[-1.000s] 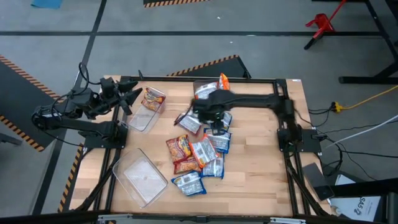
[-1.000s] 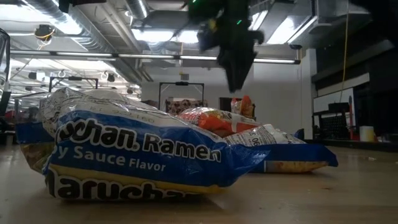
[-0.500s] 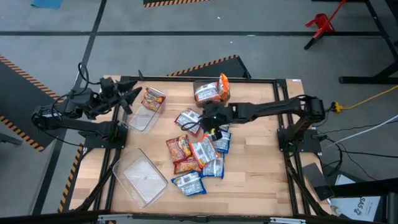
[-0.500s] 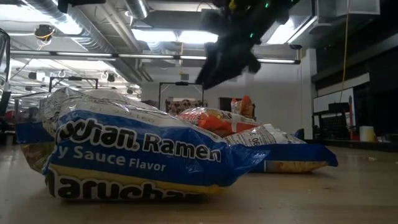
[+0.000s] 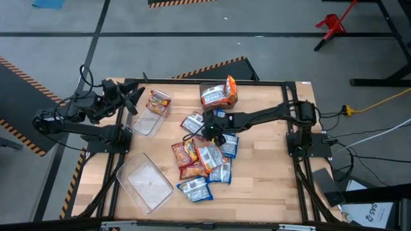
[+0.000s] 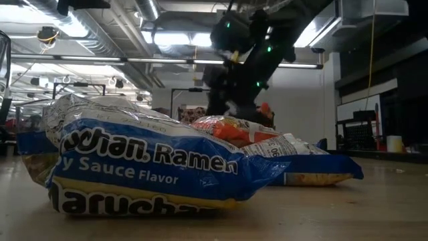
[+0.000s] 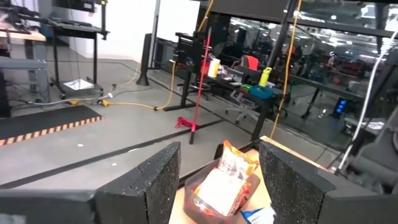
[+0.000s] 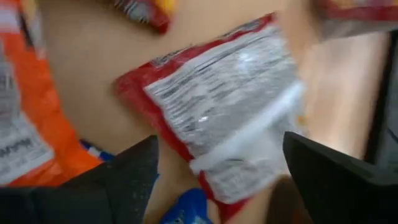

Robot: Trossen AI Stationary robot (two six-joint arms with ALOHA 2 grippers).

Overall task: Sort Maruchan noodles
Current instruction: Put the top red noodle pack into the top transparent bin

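Observation:
Several Maruchan packets (image 5: 204, 160), blue, orange and red-orange, lie in a loose pile mid-table. One red-edged packet (image 5: 192, 123) lies flat, printed back up, at the pile's far side. My right gripper (image 5: 210, 130) hangs open just above it, and in the right wrist view the packet (image 8: 224, 106) lies between the spread fingers, which do not touch it. My right gripper (image 6: 231, 100) also shows above the pile in the low view. My left gripper (image 5: 131, 99) waits open at the table's far left corner.
A clear bin (image 5: 154, 106) at far left holds one packet. A dark bin (image 5: 217, 94) at far centre holds packets, one standing on end. An empty clear bin (image 5: 146, 183) sits near left. A blue packet (image 6: 147, 167) fills the low view's foreground.
My right gripper has swung a little toward the table's left and come down from high above the pile to just over the red-edged packet, tipping as it went. The packets have stayed where they were.

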